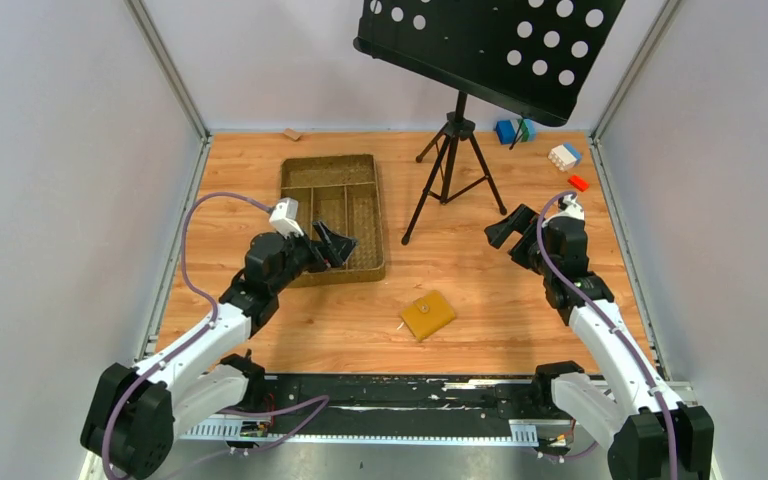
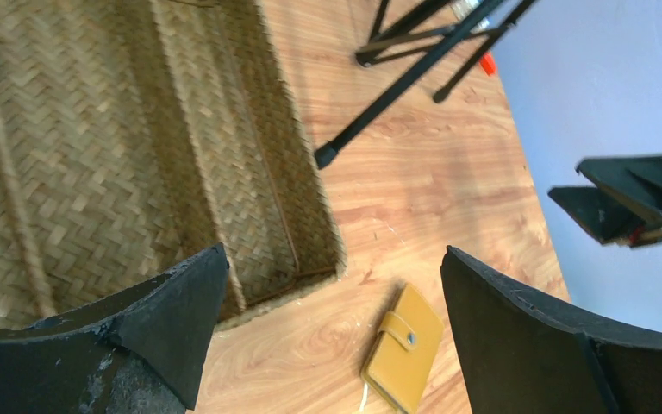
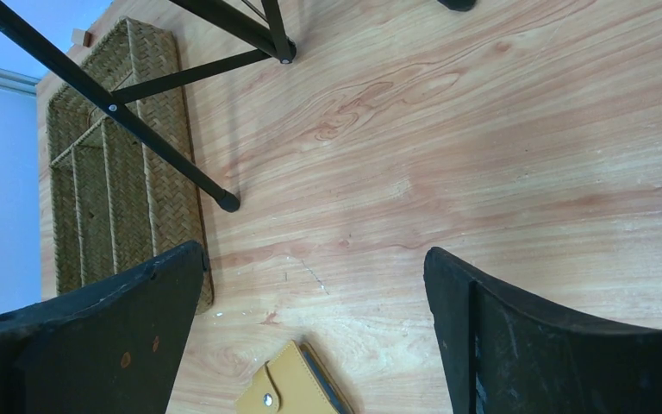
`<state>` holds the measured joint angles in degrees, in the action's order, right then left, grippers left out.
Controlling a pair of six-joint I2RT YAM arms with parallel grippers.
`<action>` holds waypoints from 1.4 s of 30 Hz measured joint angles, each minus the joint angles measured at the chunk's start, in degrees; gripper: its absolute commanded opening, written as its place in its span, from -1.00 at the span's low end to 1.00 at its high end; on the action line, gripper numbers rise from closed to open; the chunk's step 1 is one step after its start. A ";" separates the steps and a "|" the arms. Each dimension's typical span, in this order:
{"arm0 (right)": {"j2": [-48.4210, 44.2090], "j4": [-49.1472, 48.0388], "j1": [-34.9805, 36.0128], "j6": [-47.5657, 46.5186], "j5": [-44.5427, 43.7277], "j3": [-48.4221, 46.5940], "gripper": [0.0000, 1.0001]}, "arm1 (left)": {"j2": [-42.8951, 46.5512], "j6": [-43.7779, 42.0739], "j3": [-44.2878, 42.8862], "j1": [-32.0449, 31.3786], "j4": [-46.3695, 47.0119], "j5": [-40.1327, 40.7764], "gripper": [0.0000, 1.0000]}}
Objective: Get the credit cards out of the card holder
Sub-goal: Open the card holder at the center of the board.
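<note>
The card holder (image 1: 428, 314) is a small mustard-yellow wallet lying closed on the wooden table, its strap snapped shut. It also shows low in the left wrist view (image 2: 402, 347) and at the bottom edge of the right wrist view (image 3: 289, 385). The credit cards are hidden inside it; only a dark edge shows along its side. My left gripper (image 1: 338, 244) hovers open over the woven tray's near right corner, up and left of the holder. My right gripper (image 1: 505, 228) hangs open, up and right of the holder. Neither touches anything.
A brown woven compartment tray (image 1: 332, 190) lies at the back left. A black tripod stand (image 1: 452, 160) with a perforated black plate (image 1: 490, 45) stands mid-back. Coloured blocks (image 1: 564, 156) lie in the back right corner. Pale walls close in both sides.
</note>
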<state>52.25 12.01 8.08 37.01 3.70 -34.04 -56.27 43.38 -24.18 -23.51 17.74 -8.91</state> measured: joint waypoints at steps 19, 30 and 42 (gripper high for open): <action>6.86 -0.92 0.00 -3.08 9.09 -1.27 1.00 | -19.74 -22.91 -23.04 -26.25 -14.23 1.64 0.74; 5.40 -0.94 0.00 -3.28 7.74 -1.27 0.99 | -31.65 -33.88 -33.99 -35.19 -31.10 4.00 0.59; 4.87 -1.03 0.00 -3.30 7.72 -1.27 0.98 | -42.34 -36.46 -37.55 -38.16 -36.24 7.96 0.50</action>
<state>57.12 10.98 8.08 33.71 11.42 -35.31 -98.61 6.92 -61.73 -61.67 -18.50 -0.95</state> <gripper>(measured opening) 0.995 0.758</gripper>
